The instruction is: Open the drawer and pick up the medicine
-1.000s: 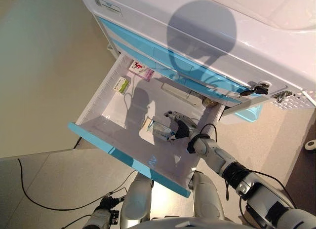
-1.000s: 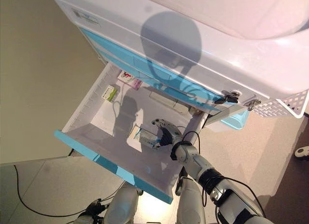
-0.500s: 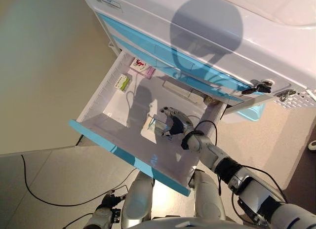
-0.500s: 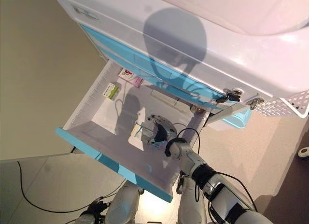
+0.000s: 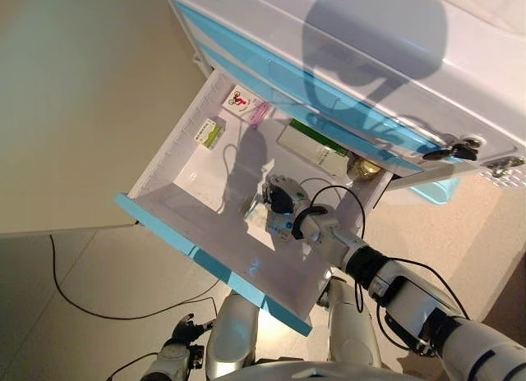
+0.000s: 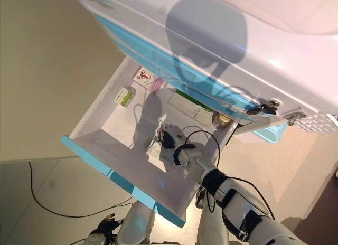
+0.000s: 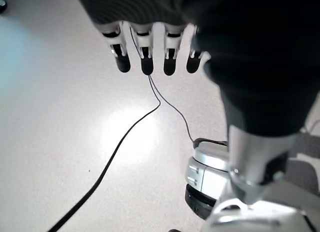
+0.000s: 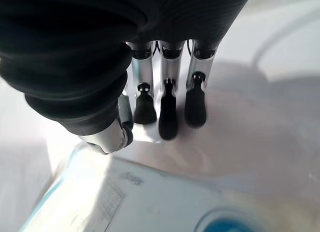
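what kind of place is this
Probably a clinic or hospital room. A white cart with blue-fronted drawers has its open drawer holding small medicine boxes and a small jar, and the robot's right hand reaches over a medicine package inside.

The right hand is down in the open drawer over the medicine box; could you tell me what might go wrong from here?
1. The right hand has its fingers mostly curled beside the box, not round it, so closing further might push the box away instead of gripping it.
2. The arm reaches in over the drawer's right side wall; lifting carelessly could knock that wall.
3. The left hand hangs idle by the floor, so it cannot steady anything.
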Robot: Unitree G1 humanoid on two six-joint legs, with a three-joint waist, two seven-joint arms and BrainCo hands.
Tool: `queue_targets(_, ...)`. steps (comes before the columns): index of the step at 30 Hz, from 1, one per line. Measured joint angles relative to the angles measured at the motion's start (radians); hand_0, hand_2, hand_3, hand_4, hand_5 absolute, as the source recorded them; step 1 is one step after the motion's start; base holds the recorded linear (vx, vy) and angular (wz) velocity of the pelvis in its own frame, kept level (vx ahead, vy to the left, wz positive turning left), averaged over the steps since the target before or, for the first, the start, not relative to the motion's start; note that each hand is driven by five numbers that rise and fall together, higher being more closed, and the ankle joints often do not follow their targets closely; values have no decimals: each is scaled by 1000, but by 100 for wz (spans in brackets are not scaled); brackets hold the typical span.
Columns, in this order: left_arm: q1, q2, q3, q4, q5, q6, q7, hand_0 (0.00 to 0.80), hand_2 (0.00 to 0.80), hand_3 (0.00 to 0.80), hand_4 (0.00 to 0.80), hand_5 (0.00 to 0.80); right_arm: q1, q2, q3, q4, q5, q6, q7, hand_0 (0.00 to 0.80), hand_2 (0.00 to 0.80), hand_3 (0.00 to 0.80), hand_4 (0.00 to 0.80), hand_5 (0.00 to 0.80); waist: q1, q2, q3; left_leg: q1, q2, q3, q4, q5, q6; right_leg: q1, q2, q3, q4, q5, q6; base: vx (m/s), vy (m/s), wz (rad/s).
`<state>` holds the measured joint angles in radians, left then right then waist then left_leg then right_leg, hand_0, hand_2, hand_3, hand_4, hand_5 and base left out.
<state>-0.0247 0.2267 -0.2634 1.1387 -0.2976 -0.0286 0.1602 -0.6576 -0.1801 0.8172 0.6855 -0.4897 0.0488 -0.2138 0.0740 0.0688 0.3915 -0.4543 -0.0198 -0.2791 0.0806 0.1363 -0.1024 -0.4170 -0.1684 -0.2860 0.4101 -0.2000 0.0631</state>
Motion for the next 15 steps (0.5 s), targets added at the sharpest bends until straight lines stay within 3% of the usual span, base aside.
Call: queue_targets(15, -31, -14, -2, 7, 0, 1, 27, 0, 0, 0, 0, 0, -12, -3, 7, -3, 0, 7, -25, 800, 800, 800, 800, 800, 13, -1, 0, -12, -5, -18, -16, 9, -1, -13, -6, -13, 10, -8, 1, 2, 8, 4)
